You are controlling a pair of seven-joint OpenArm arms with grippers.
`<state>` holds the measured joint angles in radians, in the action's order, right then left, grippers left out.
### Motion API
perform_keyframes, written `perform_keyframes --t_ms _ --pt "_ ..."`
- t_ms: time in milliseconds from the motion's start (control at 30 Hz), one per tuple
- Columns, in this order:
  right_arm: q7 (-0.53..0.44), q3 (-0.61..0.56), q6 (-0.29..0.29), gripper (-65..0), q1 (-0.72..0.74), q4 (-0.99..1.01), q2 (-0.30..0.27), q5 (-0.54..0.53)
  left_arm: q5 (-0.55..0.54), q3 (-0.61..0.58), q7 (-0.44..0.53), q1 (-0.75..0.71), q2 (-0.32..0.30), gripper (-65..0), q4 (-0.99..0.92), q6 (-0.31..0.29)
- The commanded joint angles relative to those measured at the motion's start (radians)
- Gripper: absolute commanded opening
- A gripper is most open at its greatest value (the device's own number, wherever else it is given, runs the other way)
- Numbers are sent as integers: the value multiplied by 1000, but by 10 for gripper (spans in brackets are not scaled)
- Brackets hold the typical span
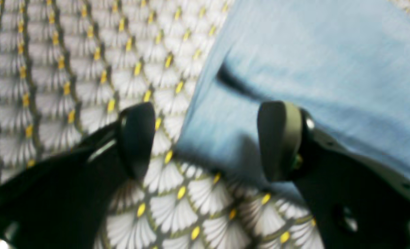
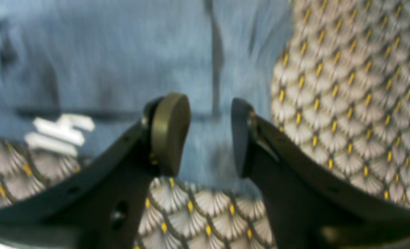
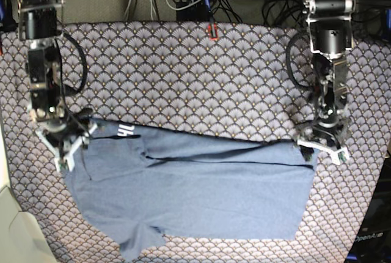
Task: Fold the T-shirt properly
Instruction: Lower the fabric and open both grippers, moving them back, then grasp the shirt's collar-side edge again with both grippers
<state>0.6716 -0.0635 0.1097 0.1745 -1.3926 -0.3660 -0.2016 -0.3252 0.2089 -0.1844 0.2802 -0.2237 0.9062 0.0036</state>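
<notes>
We see the slate-blue cotton T-shirt (image 3: 195,196) lying flat on the scallop-patterned grey worktop (image 3: 201,73), folded lengthwise. Left gripper (image 1: 206,140) fingers are spread wide over its corner, gripping nothing. Right gripper (image 2: 210,133) fingers are parted, empty, above the shirt edge.

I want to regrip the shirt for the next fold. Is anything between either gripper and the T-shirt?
Nothing visible. Both the left gripper and the right gripper hang open directly over the T-shirt edges, with only the patterned table cover around.
</notes>
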Motion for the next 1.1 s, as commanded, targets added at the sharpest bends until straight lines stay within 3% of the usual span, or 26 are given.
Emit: perform_keyframes --t_ms 0,333,433,533,633,767,833,1067 --pt "-26 12 -2 -398 27 -35 -21 3 -1 4 23 35 -9 -195 11 -4" --pt "-25 21 -5 -398 -49 -109 -54 4 -1 2 23 41 17 -196 -25 -4" --pt "-25 93 -2 -398 -83 -110 -57 3 -1 4 23 54 17 -200 -49 -4" --pt "-25 144 0 -398 -105 -110 -57 3 -1 4 23 50 16 -269 -51 -7" --pt "-29 185 3 -398 -134 -110 -58 3 1 4 23 50 16 -412 -51 -7" --pt "-26 259 58 -398 -165 -109 -57 3 2 4 23 52 14 -589 -51 -7" --pt "-33 278 60 -398 -175 -106 -57 1 -1 4 23 54 11 -617 -51 -7" --pt "-34 279 61 -398 -180 -75 -57 3 4 2 23 52 7 -618 -37 -7"
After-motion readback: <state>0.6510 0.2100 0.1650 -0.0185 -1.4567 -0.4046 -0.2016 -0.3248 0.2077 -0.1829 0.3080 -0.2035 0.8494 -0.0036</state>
